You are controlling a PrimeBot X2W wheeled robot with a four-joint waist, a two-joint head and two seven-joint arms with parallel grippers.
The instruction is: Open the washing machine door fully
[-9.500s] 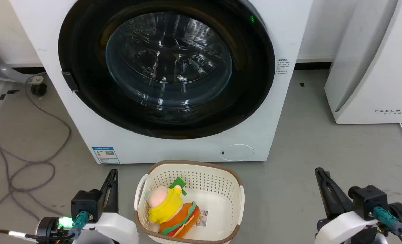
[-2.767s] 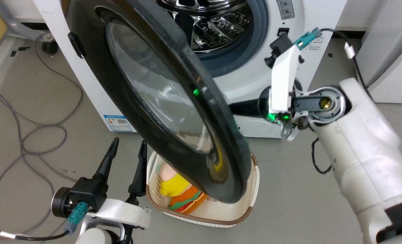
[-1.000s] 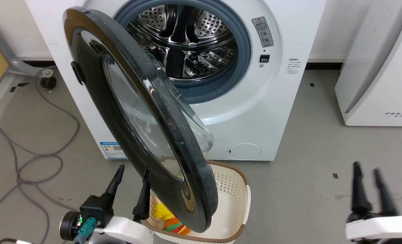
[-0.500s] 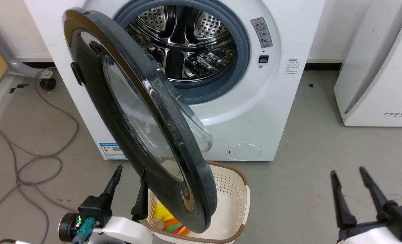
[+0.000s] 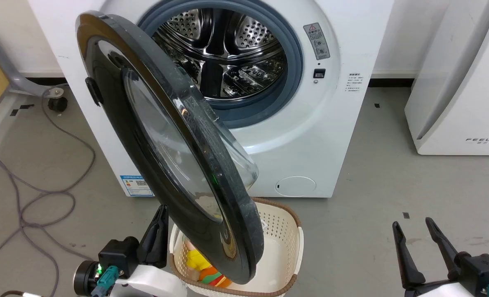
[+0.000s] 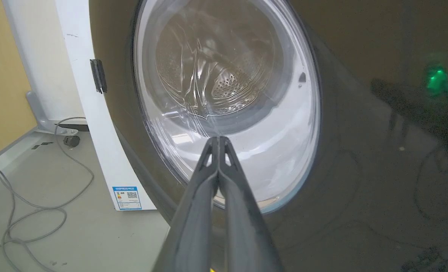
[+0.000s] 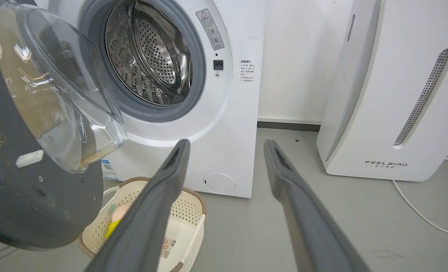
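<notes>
The door is a big round black disc with a clear glass bowl in its middle. It stands about half open, swung out from its hinge on the left side of the washer. Its low edge hangs over a cream basket on the floor. A yellow and orange toy lies in the basket. Past the door you can see the shiny steel drum, full of little holes, with a blue-grey ring around it.

The left claw is pinched tight with nothing in it. It sits just beside the door's low outer face and points at the glass. I cannot tell if it touches. The right claw is spread wide and empty, well apart from the door.
</notes>
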